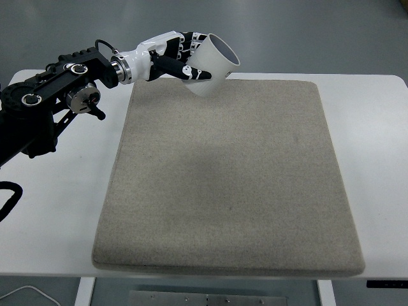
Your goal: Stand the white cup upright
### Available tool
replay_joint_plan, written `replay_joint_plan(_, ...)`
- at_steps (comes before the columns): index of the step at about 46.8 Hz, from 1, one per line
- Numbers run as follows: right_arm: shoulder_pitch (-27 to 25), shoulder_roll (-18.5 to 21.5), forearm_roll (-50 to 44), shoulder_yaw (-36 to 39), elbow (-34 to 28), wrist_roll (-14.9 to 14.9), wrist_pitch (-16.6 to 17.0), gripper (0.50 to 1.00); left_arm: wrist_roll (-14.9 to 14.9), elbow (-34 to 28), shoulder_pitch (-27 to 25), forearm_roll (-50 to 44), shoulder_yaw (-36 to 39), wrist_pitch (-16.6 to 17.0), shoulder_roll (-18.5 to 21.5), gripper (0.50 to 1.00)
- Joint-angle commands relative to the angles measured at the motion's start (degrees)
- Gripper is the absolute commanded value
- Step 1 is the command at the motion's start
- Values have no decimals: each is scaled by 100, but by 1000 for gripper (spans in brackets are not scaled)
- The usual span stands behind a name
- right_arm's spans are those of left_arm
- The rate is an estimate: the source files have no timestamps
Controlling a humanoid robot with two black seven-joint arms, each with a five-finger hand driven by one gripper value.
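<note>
A white cup (212, 65) hangs in the air above the far edge of the grey felt mat (229, 185). It is tilted, with its open mouth facing up and to the right. My left hand (185, 58) is shut on the cup, black and white fingers (191, 72) wrapped around its side. The left arm reaches in from the left edge over the white table (64, 191). The cup's base is hidden behind the fingers. My right arm does not show.
The grey mat covers most of the table's middle, with bare white table on both sides. A cable (7, 191) loops at the left edge near the arm's base.
</note>
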Motion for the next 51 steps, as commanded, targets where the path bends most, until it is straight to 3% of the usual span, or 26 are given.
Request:
replay_joint_plan(1, 0, 0, -1, 0, 0, 0, 0, 930, -106, 43, 6, -158, 4, 0, -1, 500)
replay_joint_plan(28, 0, 0, -1, 0, 0, 0, 0, 930, -1221, 114, 419, -694, 13, -17, -62, 500)
replay_joint_plan(45, 0, 0, -1, 0, 9, 0, 0, 930, -2276, 360, 727, -703, 4, -474, -247, 500)
replay_joint_plan(51, 0, 0, -1, 0, 0, 0, 0, 930, -2444, 404, 806, -755, -75, -597, -326, 500)
